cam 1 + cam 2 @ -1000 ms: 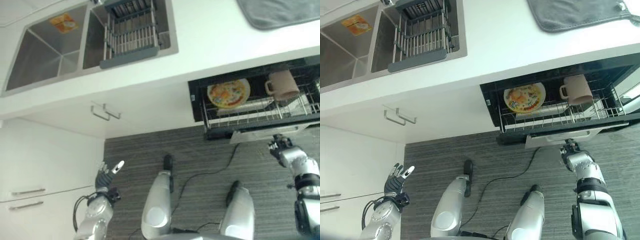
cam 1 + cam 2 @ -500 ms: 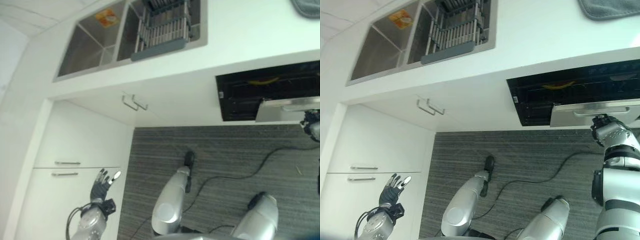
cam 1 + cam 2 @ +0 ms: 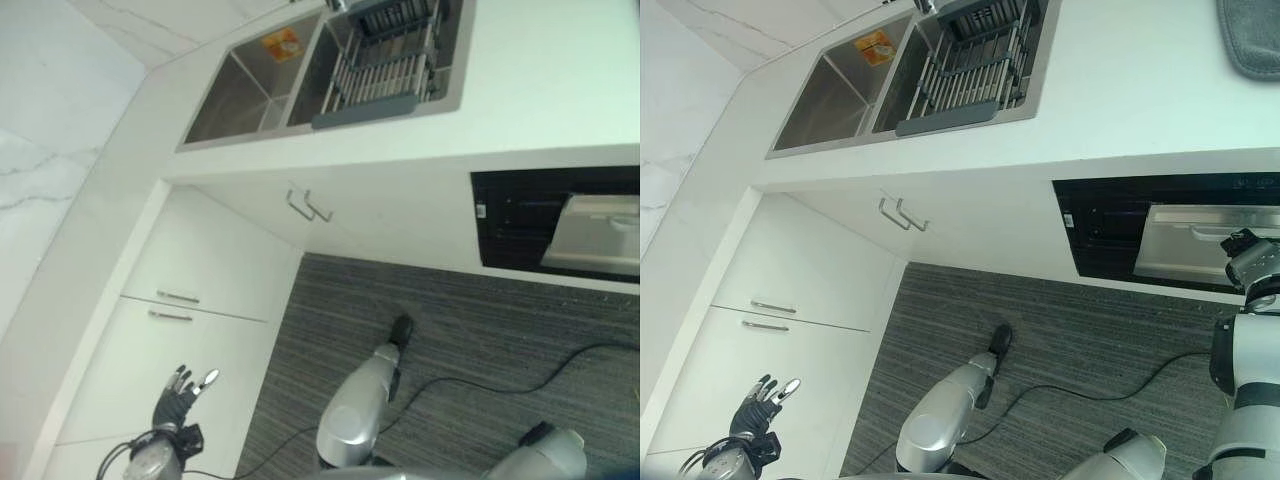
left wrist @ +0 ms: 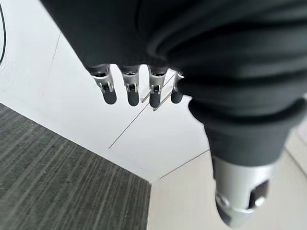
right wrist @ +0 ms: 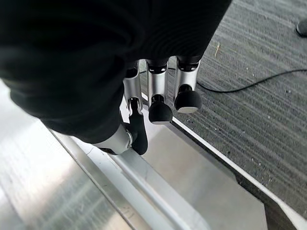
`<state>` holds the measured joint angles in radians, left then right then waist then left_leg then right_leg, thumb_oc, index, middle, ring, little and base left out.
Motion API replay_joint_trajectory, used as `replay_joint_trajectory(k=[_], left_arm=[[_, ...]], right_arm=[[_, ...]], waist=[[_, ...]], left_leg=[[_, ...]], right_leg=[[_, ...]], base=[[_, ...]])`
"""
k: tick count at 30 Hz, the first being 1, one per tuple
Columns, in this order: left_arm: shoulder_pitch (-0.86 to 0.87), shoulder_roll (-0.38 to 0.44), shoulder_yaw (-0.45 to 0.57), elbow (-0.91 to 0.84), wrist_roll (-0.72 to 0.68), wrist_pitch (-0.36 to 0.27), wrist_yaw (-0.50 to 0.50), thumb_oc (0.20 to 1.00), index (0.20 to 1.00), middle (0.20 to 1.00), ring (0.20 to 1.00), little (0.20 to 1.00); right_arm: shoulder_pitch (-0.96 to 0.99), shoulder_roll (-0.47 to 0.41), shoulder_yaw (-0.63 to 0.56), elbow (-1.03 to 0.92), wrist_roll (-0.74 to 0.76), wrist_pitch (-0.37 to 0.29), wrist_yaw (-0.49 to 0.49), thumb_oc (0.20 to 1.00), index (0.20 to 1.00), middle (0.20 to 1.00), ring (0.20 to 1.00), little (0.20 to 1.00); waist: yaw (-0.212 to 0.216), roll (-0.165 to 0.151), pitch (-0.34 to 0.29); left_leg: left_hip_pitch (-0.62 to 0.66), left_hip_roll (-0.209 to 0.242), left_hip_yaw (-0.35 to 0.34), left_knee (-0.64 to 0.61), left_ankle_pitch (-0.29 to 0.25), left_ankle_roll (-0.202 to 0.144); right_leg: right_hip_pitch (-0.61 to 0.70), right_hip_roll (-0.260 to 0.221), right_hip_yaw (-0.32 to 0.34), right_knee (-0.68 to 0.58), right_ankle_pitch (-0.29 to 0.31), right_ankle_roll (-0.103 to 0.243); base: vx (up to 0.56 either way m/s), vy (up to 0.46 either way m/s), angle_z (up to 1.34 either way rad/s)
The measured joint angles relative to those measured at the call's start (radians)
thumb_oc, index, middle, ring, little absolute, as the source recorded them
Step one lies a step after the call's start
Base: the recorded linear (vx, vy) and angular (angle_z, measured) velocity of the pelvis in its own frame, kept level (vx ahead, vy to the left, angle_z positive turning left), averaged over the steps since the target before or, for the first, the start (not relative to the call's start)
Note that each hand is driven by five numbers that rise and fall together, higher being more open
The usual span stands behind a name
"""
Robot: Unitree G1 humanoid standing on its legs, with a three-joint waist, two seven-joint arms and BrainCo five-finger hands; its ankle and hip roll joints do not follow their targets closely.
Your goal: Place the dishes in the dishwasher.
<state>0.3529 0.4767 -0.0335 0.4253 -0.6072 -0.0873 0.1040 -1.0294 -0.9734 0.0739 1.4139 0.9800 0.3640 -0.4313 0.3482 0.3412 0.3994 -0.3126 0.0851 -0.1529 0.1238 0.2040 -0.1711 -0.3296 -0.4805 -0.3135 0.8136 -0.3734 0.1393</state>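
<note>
The dishwasher door (image 3: pixel 1200 245) stands nearly closed, blocking the dark opening at three o'clock. At six o'clock, the grey floor (image 3: pixel 1060 330) lies open below the white cabinets (image 3: pixel 810 290).

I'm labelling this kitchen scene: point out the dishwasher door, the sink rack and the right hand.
dishwasher door (image 3: pixel 1200 245), right eye view, its steel front.
sink rack (image 3: pixel 965 75), right eye view, its bars.
right hand (image 3: pixel 1248 262), right eye view, its back.

Dishwasher (image 3: pixel 1160 235) interior dark behind its nearly closed door (image 3: pixel 1205 245), dishes hidden
</note>
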Motion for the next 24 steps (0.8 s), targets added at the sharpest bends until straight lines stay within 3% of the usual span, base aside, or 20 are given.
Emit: replay_joint_trajectory(k=[4,5,6,9,11,13,16,17,20,23,24], left_arm=[[-0.002,0.005,0.002,0.030,0.002,-0.023,-0.018,1.000,1.000,1.000,1.000,1.000],[-0.002,0.005,0.002,0.046,0.010,-0.035,-0.030,1.000,1.000,1.000,1.000,1.000],[0.001,0.005,0.002,0.050,0.039,-0.045,-0.031,1.000,1.000,1.000,1.000,1.000],[-0.005,0.013,0.001,0.018,0.039,-0.068,-0.052,1.000,1.000,1.000,1.000,1.000],[-0.005,0.013,0.000,0.008,0.044,-0.070,-0.062,1.000,1.000,1.000,1.000,1.000],[-0.006,0.035,0.001,-0.024,0.088,-0.080,-0.075,1.000,1.000,1.000,1.000,1.000],[-0.009,0.063,0.005,-0.091,0.089,-0.092,-0.067,1.000,1.000,1.000,1.000,1.000],[-0.026,0.069,0.006,-0.101,0.089,-0.094,-0.066,1.000,1.000,1.000,1.000,1.000],[-0.074,0.083,0.044,-0.110,0.087,-0.114,-0.055,1.000,1.000,1.000,1.000,1.000],[-0.119,0.055,0.035,-0.086,0.083,-0.113,-0.039,1.000,1.000,1.000,1.000,1.000],[-0.157,0.025,0.035,-0.045,0.079,-0.113,-0.027,1.000,1.000,1.000,1.000,1.000]], right_arm=[[0.000,-0.012,0.007,0.013,-0.018,0.027,0.050,0.200,0.200,0.200,0.200,0.200],[0.000,-0.012,0.007,0.021,-0.040,0.027,0.077,0.304,0.304,0.304,0.304,0.304],[0.007,-0.012,0.007,0.021,-0.062,0.029,0.112,1.000,1.000,1.000,1.000,1.000],[0.074,-0.005,-0.003,-0.027,-0.079,0.040,0.274,1.000,1.000,1.000,1.000,1.000],[0.089,-0.009,-0.011,-0.109,-0.079,0.003,0.338,1.000,1.000,1.000,1.000,1.000],[0.127,0.000,-0.007,-0.175,-0.096,0.001,0.393,1.000,1.000,1.000,1.000,1.000],[0.283,0.044,-0.051,-0.364,-0.092,-0.026,0.469,1.000,1.000,1.000,1.000,1.000],[0.319,0.057,-0.065,-0.411,-0.089,-0.027,0.492,1.000,1.000,1.000,1.000,1.000],[0.475,0.168,-0.147,-0.615,-0.008,-0.077,0.529,1.000,1.000,1.000,1.000,1.000],[0.670,0.389,-0.170,-0.838,0.027,-0.135,0.544,1.000,1.000,1.000,1.000,1.000],[0.756,0.475,-0.159,-0.883,0.056,-0.143,0.544,1.000,1.000,1.000,1.000,1.000]], waist=[[-0.001,-0.001,0.001],[-0.001,-0.002,0.001],[-0.002,-0.002,0.002],[-0.009,-0.027,0.013],[-0.018,-0.041,0.023],[-0.021,-0.076,0.026],[-0.029,-0.117,0.042],[-0.043,-0.134,0.049],[-0.070,-0.190,0.052],[-0.120,-0.263,0.050],[-0.154,-0.298,0.048]], left_leg=[[0.002,0.002,-0.001,0.008,0.000,0.000],[0.003,0.003,0.000,0.012,0.000,0.000],[0.003,0.009,0.000,0.013,0.000,0.000],[0.023,0.043,-0.003,0.010,0.002,-0.002],[0.023,0.054,0.002,-0.008,0.003,-0.005],[0.015,0.065,0.017,-0.028,-0.025,0.007],[0.005,0.070,0.040,-0.021,-0.027,0.008],[0.006,0.070,0.055,-0.016,-0.021,0.014],[0.010,0.076,0.061,-0.019,-0.019,0.012],[0.037,0.139,0.095,-0.040,-0.025,0.016],[0.057,0.146,0.129,-0.043,-0.031,0.015]], right_leg=[[0.010,0.003,-0.004,-0.004,0.001,0.000],[0.013,0.005,-0.004,-0.007,0.001,0.000],[0.016,0.014,-0.006,-0.013,0.007,-0.001],[0.068,0.056,-0.038,-0.063,0.025,-0.011],[0.062,0.065,-0.042,-0.078,0.028,-0.028],[0.060,0.071,-0.050,-0.109,0.044,-0.033],[0.075,0.088,-0.049,-0.188,0.102,-0.022],[0.087,0.091,-0.048,-0.226,0.131,-0.001],[0.129,0.117,-0.054,-0.319,0.175,0.019],[0.177,0.200,-0.050,-0.459,0.240,0.010],[0.222,0.218,-0.033,-0.555,0.292,0.026]], base=[[0.01,-0.003,0.00],[-0.04,0.011,-0.03],[-0.07,0.017,-0.02],[-0.14,0.005,-0.04],[-0.13,-0.008,-0.04],[-0.15,0.025,-0.02],[-0.16,0.010,-0.17],[-0.10,-0.050,-0.18],[-0.13,-0.063,-0.12],[-0.16,-0.027,-0.43],[-0.14,-0.034,-0.61]])
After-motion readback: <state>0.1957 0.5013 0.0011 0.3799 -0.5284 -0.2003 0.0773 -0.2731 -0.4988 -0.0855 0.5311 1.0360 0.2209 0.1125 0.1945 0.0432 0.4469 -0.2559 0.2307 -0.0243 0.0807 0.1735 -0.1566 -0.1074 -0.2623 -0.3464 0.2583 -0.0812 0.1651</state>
